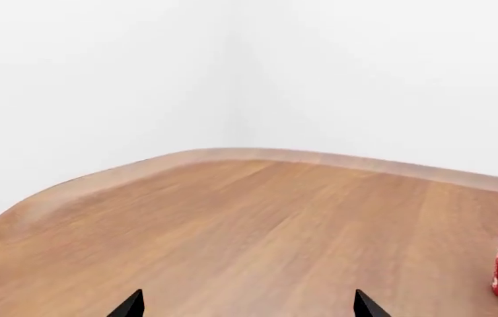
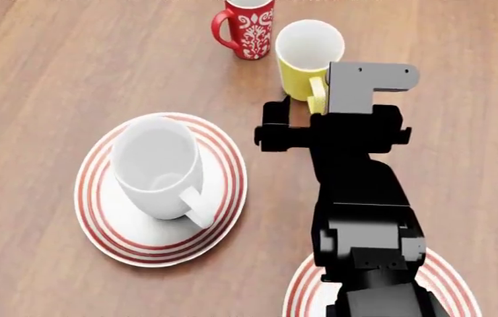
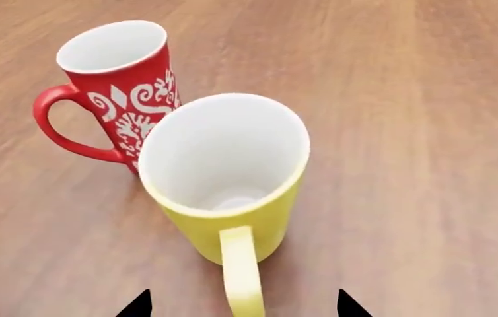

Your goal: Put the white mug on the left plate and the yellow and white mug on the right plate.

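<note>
Nearest, right red-ringed white plate [image 2: 456, 281] under arm. Large all-white mug [image 2: 156, 165] upright on left red-ringed white plate [image 2: 99, 218]. Right gripper [image 3: 242, 305] spread, empty, astride yellow, white-lined mug's [image 3: 227, 172] handle. Left gripper [image 1: 247, 307] spread, empty. Beyond, red patterned mug [image 2: 247, 25], wordless. Brown wooden table [image 1: 231, 224], white walls.

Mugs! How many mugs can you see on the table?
3. The white mug stands on the left plate. The yellow and white mug stands on the bare table, before the right gripper. The red mug stands beside it. None looks hidden.
</note>
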`<state>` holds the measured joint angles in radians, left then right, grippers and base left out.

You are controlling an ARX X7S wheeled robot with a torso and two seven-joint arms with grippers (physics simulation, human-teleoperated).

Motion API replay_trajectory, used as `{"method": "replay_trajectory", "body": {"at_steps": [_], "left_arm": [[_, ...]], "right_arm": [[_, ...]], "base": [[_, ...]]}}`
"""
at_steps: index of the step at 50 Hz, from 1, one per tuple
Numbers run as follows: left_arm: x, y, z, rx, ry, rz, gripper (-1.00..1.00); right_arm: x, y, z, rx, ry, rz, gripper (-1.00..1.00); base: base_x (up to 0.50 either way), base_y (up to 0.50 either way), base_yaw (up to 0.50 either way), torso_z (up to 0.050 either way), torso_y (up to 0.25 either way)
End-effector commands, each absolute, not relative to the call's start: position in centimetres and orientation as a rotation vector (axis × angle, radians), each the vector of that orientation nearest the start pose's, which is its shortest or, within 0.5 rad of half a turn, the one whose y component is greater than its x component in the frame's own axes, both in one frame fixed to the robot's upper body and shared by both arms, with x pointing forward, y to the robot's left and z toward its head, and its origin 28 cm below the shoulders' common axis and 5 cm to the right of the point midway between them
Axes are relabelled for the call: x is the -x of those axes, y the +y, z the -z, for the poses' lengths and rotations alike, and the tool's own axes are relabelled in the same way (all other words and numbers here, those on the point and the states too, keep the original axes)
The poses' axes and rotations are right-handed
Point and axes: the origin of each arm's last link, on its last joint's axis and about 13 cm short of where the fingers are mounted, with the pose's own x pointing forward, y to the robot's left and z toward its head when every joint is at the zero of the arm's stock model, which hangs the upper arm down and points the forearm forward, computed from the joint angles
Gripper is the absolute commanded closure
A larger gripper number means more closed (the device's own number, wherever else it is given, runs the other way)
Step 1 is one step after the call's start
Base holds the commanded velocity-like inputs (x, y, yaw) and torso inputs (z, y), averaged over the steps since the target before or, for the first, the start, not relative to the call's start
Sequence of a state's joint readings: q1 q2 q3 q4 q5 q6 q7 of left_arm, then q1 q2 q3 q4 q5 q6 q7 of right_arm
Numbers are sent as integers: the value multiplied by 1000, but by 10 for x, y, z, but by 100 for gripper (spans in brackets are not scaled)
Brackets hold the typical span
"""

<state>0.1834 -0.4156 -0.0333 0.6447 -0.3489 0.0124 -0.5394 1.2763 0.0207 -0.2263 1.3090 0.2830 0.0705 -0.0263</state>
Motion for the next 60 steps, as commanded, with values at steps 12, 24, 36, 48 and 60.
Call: {"method": "replay_trajectory", "body": {"at_steps": [12, 24, 36, 48, 60], "left_arm": [[-157, 258, -126, 78, -436, -310, -100], [-157, 259, -126, 75, -452, -318, -100], [-157, 259, -127, 86, -438, -316, -100], [-154, 259, -130, 92, -460, -310, -100], [-153, 259, -130, 90, -466, -312, -100]], "right_arm": [[-427, -86, -163, -60, 62, -123, -100], [-428, -86, -165, -73, 25, -126, -100], [-427, -87, -161, -80, 30, -123, 100], [-427, -87, -159, -82, 34, -122, 100], [-427, -86, -162, -67, -94, -140, 100]], "base": [[0, 0, 0, 0, 0], [0, 0, 0, 0, -51], [0, 0, 0, 0, -42], [0, 0, 0, 0, 0], [0, 0, 0, 0, 0]]}}
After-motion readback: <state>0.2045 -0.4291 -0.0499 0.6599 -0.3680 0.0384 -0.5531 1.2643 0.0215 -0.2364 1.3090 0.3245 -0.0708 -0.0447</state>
